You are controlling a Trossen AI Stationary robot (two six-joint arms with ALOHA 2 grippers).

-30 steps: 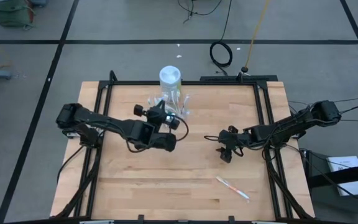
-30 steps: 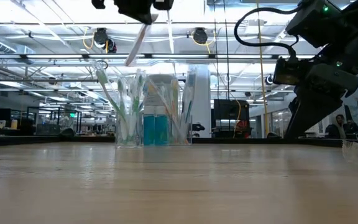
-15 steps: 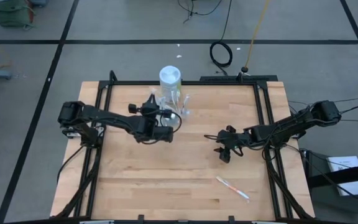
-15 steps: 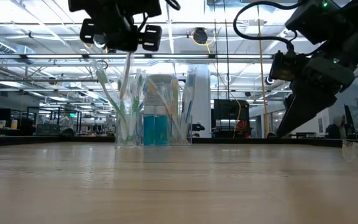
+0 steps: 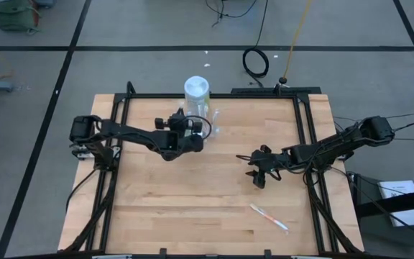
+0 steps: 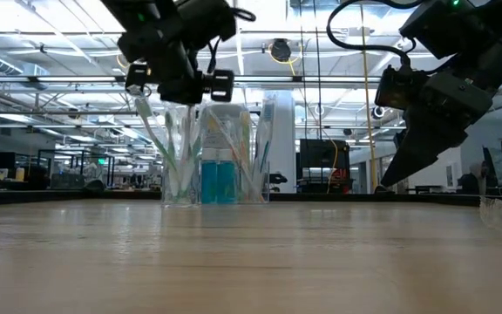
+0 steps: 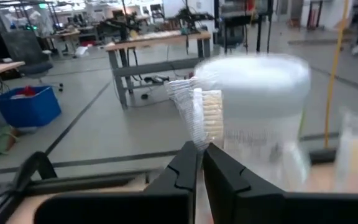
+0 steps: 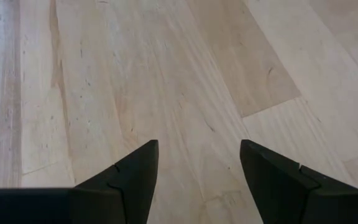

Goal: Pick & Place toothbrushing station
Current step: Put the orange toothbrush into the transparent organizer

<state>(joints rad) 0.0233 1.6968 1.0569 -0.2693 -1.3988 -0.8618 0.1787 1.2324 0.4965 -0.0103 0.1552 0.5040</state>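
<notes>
The clear plastic holder stands at the table's far middle, just in front of the white-topped canister; in the low view the holder has several toothbrushes standing in it. My left gripper is beside and above the holder, shut on a white toothbrush whose bristle head sticks up past the fingertips. In the low view this gripper is right over the holder's rim. My right gripper hangs open and empty over the table's right middle. My left gripper pinches the toothbrush between its two fingers just below the bristle head. The fingers come about level from the table's near side and lie across the brush. The brush stands upright; the gripper hides its lower end, so whether that end is inside the holder cannot be told.
Another toothbrush lies flat on the table near the front right. The white-topped canister stands close behind the held brush. A black frame runs around the table. Bare wood lies under my right gripper.
My left gripper has gone toward the table's far edge and down to the holder, turning the toothbrush from slanted to upright. My right gripper has stayed about where it was.
</notes>
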